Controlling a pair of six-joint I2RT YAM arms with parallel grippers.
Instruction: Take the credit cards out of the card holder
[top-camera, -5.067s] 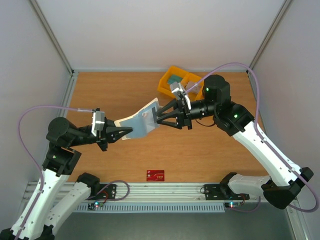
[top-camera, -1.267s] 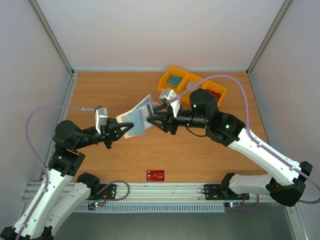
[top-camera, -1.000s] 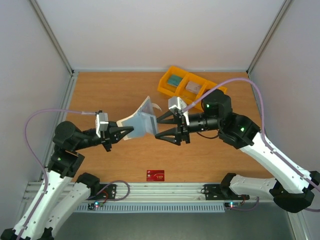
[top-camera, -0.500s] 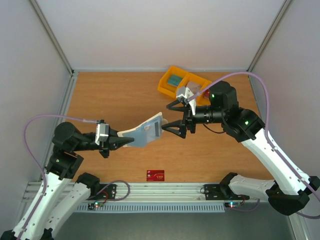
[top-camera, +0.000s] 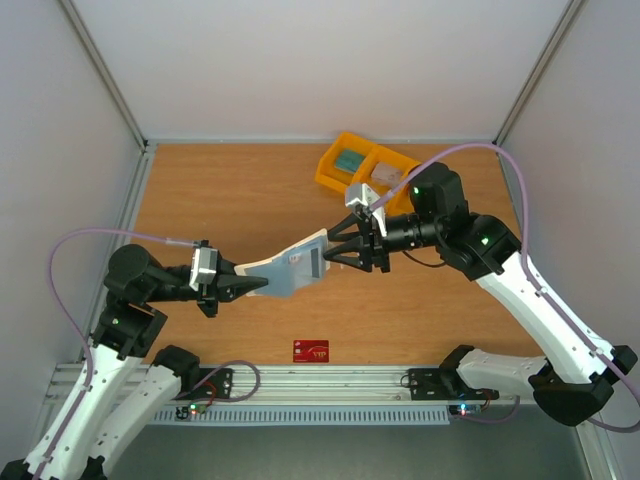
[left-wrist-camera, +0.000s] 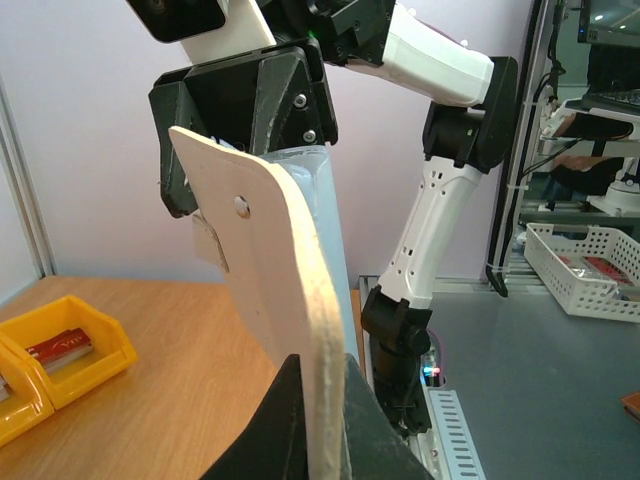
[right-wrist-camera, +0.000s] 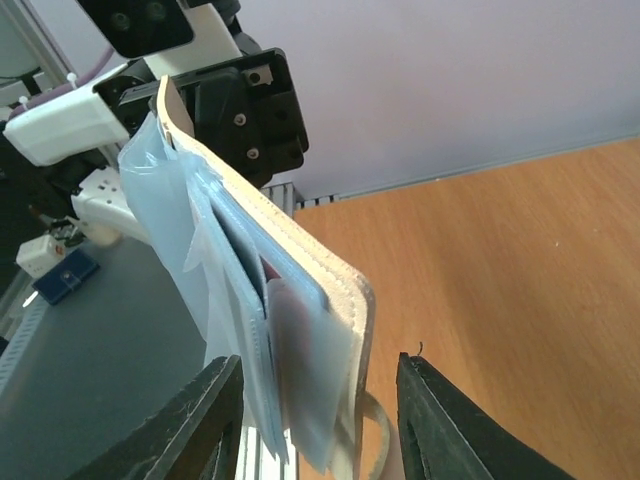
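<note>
The card holder (top-camera: 293, 266) hangs in the air between both arms, cream outside with pale blue sleeves. My left gripper (top-camera: 243, 287) is shut on its left end; in the left wrist view the cream edge (left-wrist-camera: 300, 300) stands clamped between the jaws (left-wrist-camera: 322, 410). My right gripper (top-camera: 332, 246) is open, one finger on each side of the holder's right end (right-wrist-camera: 345, 290). A pale card (right-wrist-camera: 298, 335) with a dark stripe shows through a clear sleeve between the right fingers (right-wrist-camera: 215, 410). A red credit card (top-camera: 311, 350) lies on the table near the front edge.
A yellow three-compartment bin (top-camera: 330, 176) stands at the back right of the wooden table (top-camera: 220, 190), with small items inside. The left wrist view shows one of its compartments (left-wrist-camera: 70, 350) at the left. An aluminium rail (top-camera: 330, 385) runs along the near edge.
Over the last second the left gripper lowered the holder. The right gripper then came in from the right and narrowed its jaws around the holder's free end.
</note>
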